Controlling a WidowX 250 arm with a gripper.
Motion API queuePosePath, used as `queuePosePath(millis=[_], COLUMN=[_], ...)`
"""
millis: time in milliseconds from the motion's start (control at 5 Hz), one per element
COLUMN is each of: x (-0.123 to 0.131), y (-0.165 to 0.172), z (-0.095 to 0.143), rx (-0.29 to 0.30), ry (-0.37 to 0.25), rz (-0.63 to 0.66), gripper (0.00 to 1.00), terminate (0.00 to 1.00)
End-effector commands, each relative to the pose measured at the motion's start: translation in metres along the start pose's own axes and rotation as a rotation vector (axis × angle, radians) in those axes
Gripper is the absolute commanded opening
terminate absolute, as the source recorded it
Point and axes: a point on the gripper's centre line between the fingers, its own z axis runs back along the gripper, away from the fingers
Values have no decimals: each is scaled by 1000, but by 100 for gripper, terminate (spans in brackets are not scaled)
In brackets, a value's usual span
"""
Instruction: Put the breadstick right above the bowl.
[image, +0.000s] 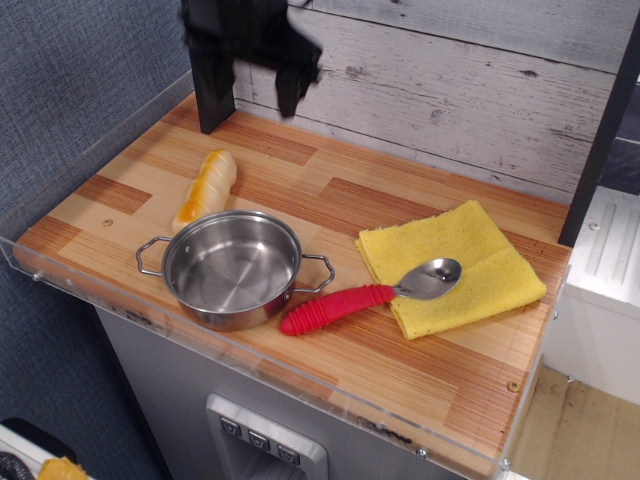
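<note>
Lying free on the wooden counter (330, 215), the breadstick (205, 189) sat at the bowl's (232, 267) far-left rim, its orange end nearest the bowl and just beside it; I could not tell whether the two touched. The bowl stood upright near the counter's front edge, one wire handle to each side. To its right I saw a red-handled spoon (370, 295), handle near the bowl's right loop, metal scoop resting on a yellow cloth (455, 265). The gripper (252, 75) hung blurred at the top of the view, well above the breadstick, fingers spread and holding nothing, in front of the grey plank wall (450, 85).
</note>
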Motion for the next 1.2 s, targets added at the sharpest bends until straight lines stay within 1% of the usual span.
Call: queuePosePath(millis=[0, 200, 400, 600, 800, 1000], x=[-6, -1, 3, 4, 3, 2], y=[-5, -22, -45, -56, -58, -55], z=[21, 8, 8, 11, 11, 11], rx=[-11, -80, -102, -130, -137, -129], ry=[-60, -43, -38, -57, -57, -56], rz=[-48, -176, -298, -355, -374, -368], gripper=[100, 100, 100, 100, 100, 100], terminate=[0, 0, 0, 0, 0, 0])
